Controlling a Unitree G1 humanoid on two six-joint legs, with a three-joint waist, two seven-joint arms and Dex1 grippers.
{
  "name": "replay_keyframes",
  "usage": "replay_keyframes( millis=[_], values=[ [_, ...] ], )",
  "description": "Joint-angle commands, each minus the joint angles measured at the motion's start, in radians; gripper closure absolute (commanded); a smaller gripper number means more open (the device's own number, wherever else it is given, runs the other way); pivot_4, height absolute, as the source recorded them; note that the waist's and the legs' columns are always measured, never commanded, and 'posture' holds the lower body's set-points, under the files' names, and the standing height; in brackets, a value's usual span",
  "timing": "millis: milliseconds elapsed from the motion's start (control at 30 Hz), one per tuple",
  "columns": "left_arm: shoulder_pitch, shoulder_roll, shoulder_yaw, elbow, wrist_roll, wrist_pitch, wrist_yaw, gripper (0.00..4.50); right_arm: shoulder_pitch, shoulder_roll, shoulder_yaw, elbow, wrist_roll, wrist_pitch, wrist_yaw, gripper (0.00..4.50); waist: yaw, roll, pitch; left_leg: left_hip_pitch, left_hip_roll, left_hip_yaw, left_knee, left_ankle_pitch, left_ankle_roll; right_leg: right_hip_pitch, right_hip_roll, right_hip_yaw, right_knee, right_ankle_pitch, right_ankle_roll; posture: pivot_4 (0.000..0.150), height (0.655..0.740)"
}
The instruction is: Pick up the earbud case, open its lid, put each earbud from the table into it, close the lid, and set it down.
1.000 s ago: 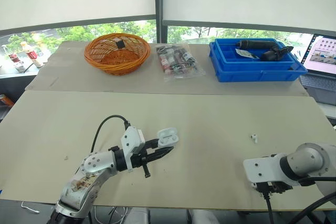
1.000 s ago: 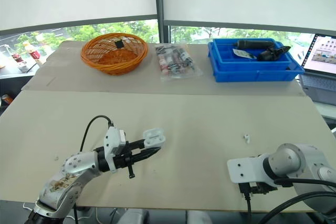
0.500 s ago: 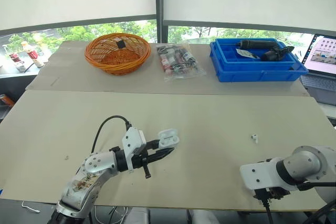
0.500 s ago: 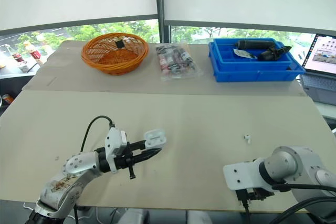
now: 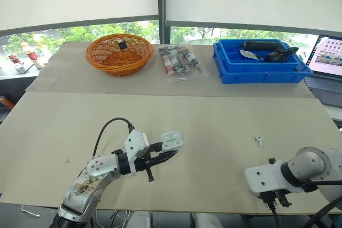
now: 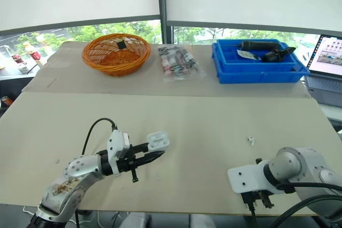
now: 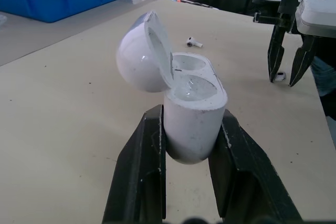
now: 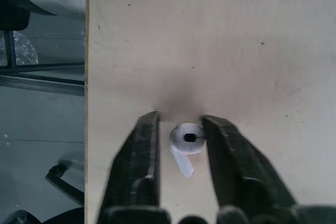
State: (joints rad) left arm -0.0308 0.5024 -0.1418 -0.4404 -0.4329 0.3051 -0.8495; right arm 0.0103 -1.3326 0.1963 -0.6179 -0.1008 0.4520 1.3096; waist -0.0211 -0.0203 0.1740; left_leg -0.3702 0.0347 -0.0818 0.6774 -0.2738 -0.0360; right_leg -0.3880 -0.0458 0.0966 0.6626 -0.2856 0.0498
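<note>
White earbud case (image 7: 194, 93): lid open, clamped in my left end effector (image 7: 190, 119), over the near-left surface (image 5: 214, 116).
Right end effector (image 8: 181, 120): narrow, fingers straddling one earbud (image 8: 186, 142) at the surface's near-right edge.
Loose item: second earbud (image 5: 258, 140), right, farther in.

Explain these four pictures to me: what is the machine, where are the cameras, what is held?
This is a two-armed humanoid robot at a table. The two wide pictures come from cameras on its head, looking down over its arms. The two close ones come from cameras on its wrists, looking along the black fingers. The left gripper holds a white earbud case, lid open. The right gripper is open, low at the table's near edge, its fingers either side of an earbud lying there. A second earbud lies farther in. Farther back are a basket, a bag and a blue tray, with a laptop to their right.
</note>
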Motion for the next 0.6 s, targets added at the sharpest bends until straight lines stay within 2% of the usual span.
replay_keyframes(
  millis=[33, 67, 100, 433, 600],
  values=[
    [-0.008, -0.007, -0.001, -0.017, -0.005, -0.021, -0.005, 3.91, -0.009, -0.001, -0.002, 0.016, -0.023, -0.003, -0.013, 4.22, 0.001, 0.000, 0.000, 0.000, 0.000, 0.000, 0.000, 0.000, 0.000, 0.000, 0.000, 0.000, 0.000, 0.000, 0.000, 0.150, 0.7114],
    [-0.009, -0.008, -0.002, -0.017, -0.005, -0.020, -0.004, 3.91, -0.013, 0.003, -0.005, 0.011, -0.018, -0.001, -0.013, 4.46, 0.001, 0.000, 0.000, 0.000, 0.000, 0.000, 0.000, 0.000, 0.000, 0.000, 0.000, 0.000, 0.000, 0.000, 0.000, 0.150, 0.7114],
    [-0.009, -0.009, -0.003, -0.016, -0.004, -0.020, -0.004, 3.91, -0.017, 0.006, -0.007, 0.007, -0.014, 0.001, -0.013, 4.50, 0.002, 0.000, 0.000, 0.000, 0.000, 0.000, 0.000, 0.000, 0.000, 0.000, 0.000, 0.000, 0.000, 0.000, 0.000, 0.150, 0.7114],
    [-0.014, -0.016, -0.001, -0.011, -0.003, -0.023, -0.002, 3.91, -0.063, 0.050, -0.075, -0.019, 0.059, 0.029, -0.030, 4.50, 0.000, 0.001, 0.000, 0.000, 0.000, 0.000, 0.000, 0.000, 0.000, 0.000, 0.000, 0.000, 0.001, 0.000, 0.000, 0.150, 0.7114],
    [-0.010, -0.021, 0.002, -0.016, -0.006, -0.023, 0.004, 3.91, -0.081, 0.078, -0.156, -0.071, 0.175, 0.092, -0.014, 4.50, 0.005, 0.001, 0.001, -0.001, 0.000, 0.000, 0.000, 0.000, 0.000, 0.000, 0.000, 0.000, 0.000, 0.000, 0.000, 0.150, 0.7114]
  ],
)
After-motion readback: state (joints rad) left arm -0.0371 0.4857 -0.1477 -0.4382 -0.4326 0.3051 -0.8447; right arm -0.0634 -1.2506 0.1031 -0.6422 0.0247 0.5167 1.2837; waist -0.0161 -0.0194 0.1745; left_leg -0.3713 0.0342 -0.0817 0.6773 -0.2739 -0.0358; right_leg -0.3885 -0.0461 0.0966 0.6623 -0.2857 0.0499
